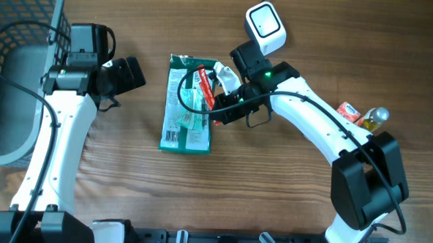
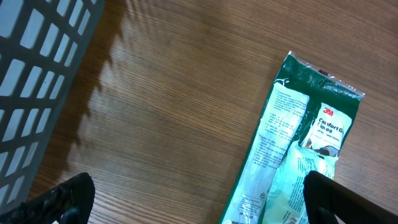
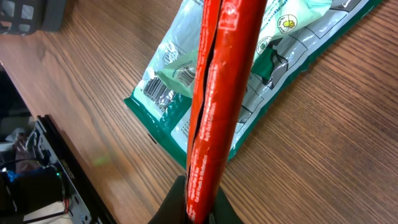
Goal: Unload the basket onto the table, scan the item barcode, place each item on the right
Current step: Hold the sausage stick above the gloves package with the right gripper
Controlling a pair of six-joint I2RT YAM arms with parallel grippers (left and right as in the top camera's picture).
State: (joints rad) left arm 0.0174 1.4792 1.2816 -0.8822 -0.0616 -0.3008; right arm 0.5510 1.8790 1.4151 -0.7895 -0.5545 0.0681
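Though faint overhead, right-wrist barcode [image 3: 155,93] distinct.

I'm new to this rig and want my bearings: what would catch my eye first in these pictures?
The right gripper is shut on a slim red packet, holding it over a green-and-white package lying flat mid-table. A white scanner sits beyond them toward the table's far side, and the left gripper stands open beside the package, near a grey basket at the left.
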